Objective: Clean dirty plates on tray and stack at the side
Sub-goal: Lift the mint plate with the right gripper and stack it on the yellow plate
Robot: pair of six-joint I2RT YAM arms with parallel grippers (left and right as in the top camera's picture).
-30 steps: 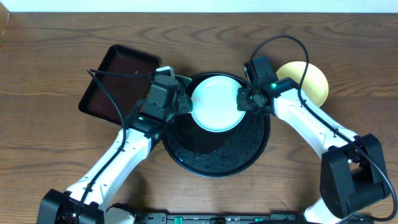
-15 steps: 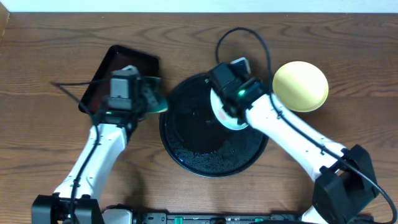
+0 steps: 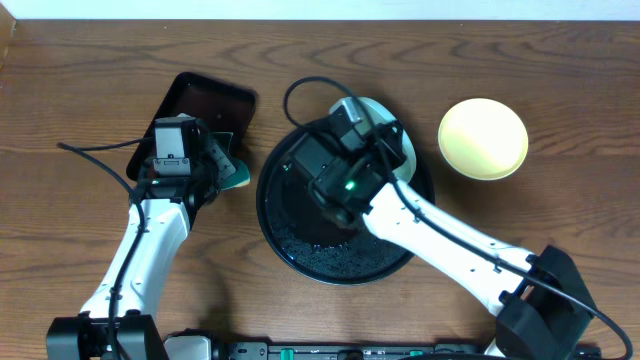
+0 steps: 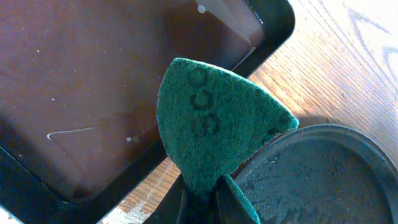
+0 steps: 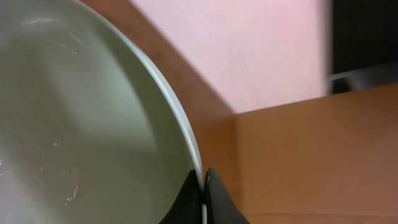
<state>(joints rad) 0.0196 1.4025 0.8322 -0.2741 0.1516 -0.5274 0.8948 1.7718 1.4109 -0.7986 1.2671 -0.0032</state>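
The right gripper (image 5: 203,193) was clamped on the rim of a mint-white plate (image 5: 81,124), one finger on each face. From overhead that plate (image 3: 396,140) was held over the far edge of the round black tray (image 3: 300,250), largely hidden by the arm; whether it touched the tray could not be told. The tray's near half lay bare and speckled.

The pale yellow plate (image 3: 483,138) sat on the wooden table (image 3: 560,90) to the right of the tray, apart from its rim, with bare wood on its far, right and near sides.

The left gripper (image 4: 204,202) was closed on a folded green scouring pad (image 4: 214,127), gripping it at its lower end. The pad hung over the near right edge of the rectangular dark tray (image 4: 93,93), close to the round tray's raised rim (image 4: 323,180). A narrow strip of wood separated those two edges. Overhead, the left gripper (image 3: 220,165) was left of the round tray, clear of its rim.

Counted: two plates in view, one yellow and one mint-white; one round tray; one rectangular tray; one scouring pad.
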